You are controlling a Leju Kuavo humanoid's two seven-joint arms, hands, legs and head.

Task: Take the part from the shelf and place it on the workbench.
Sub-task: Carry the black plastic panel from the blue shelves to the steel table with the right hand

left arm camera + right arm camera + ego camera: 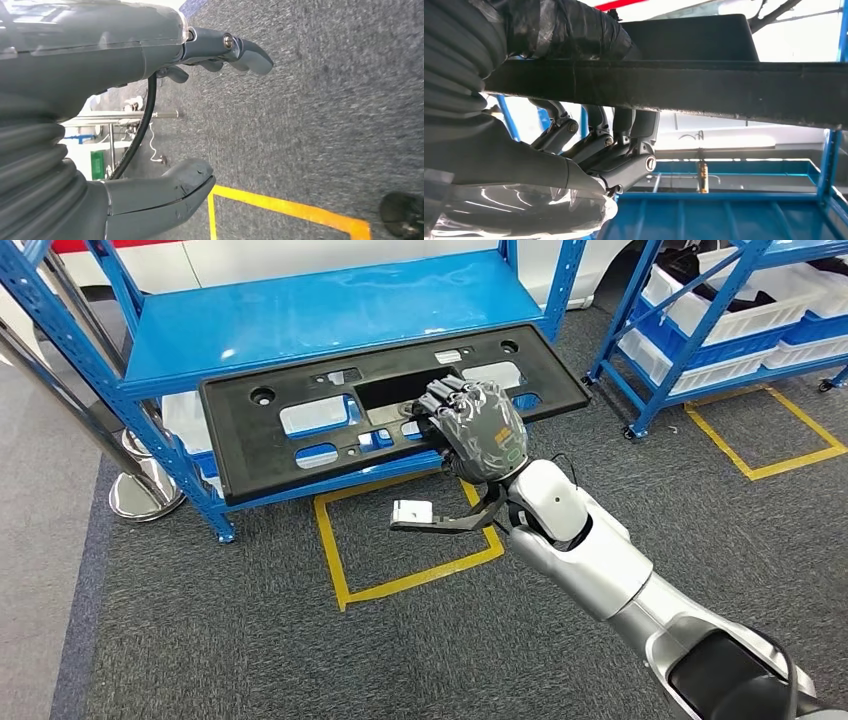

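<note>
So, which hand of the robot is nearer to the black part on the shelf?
Right. The right hand grips the black part at its front edge on the blue shelf. The left hand hangs over grey carpet, away from it.

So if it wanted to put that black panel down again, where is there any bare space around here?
The back of the blue shelf top, behind the black panel, is bare. So is the grey carpet around and inside the yellow floor square. The second rack is crowded with white bins. The right hand grips the panel's front edge.
</note>
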